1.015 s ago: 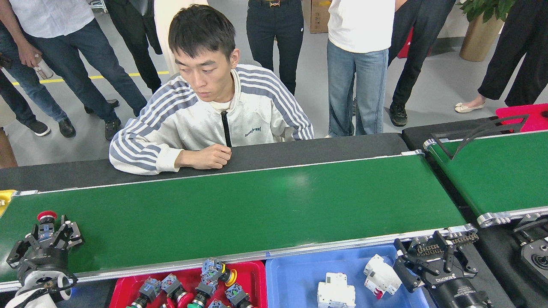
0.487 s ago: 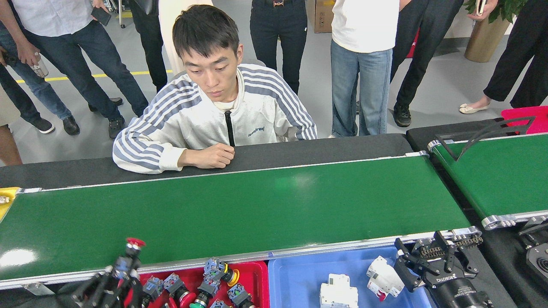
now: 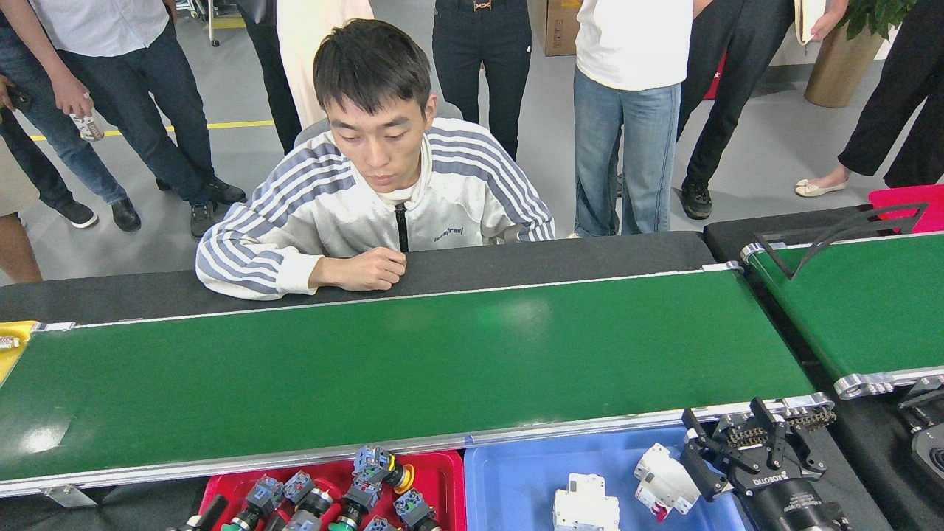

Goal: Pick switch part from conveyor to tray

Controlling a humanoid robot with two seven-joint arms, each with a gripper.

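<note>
Since the earlier frame the left gripper [image 3: 206,512] has dropped to the bottom edge; only a dark tip shows, so whether it is open or closed cannot be told. The red-capped switch part it carried is no longer distinguishable. The long glossy green conveyor [image 3: 413,369] lies bare. Push-button switch parts [image 3: 369,483] fill the red plastic tray [image 3: 435,472]. The right gripper [image 3: 759,453] hangs with fingers spread over the blue tray [image 3: 509,472], beside white circuit breakers [image 3: 664,479].

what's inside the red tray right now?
The red tray holds a pile of push-button switches, with red, green and yellow caps. Its lower part is cut off by the frame edge, so no full count.
</note>
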